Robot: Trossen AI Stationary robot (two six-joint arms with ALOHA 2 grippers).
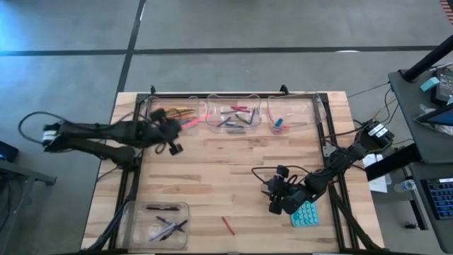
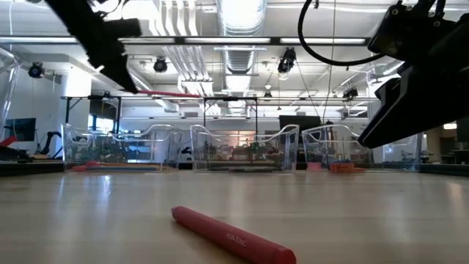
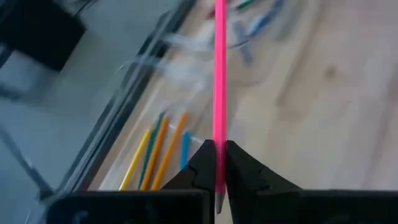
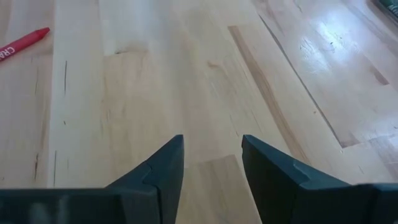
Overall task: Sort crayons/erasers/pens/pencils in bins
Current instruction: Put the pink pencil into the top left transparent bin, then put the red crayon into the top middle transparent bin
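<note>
My left gripper (image 1: 178,127) is shut on a pink pencil (image 3: 219,74) above the far-left bin (image 1: 168,113). That bin holds yellow, orange, green and blue pencils (image 3: 155,152). The middle far bin (image 1: 237,117) holds crayons, and the right far bin (image 1: 290,117) holds erasers. A near-left bin (image 1: 159,223) holds pens. A red crayon (image 1: 228,225) lies flat on the table near the front edge; it also shows in the low view (image 2: 231,236). My right gripper (image 4: 211,168) is open and empty above bare wood, to the right of the crayon (image 4: 22,43). My left gripper pinches the pink pencil between its two fingers near one end (image 3: 219,152); a short grey tip pokes out behind the fingers. The pencil (image 2: 168,94) runs forward at a slant to the fingers' line. It is lifted clear, roughly level above the bins.
A teal calculator (image 1: 306,212) lies near the right front, beside my right arm. A dark frame rail (image 1: 329,142) runs along the table's right side. Bare wood lies in the table's middle between the far bins and the crayon.
</note>
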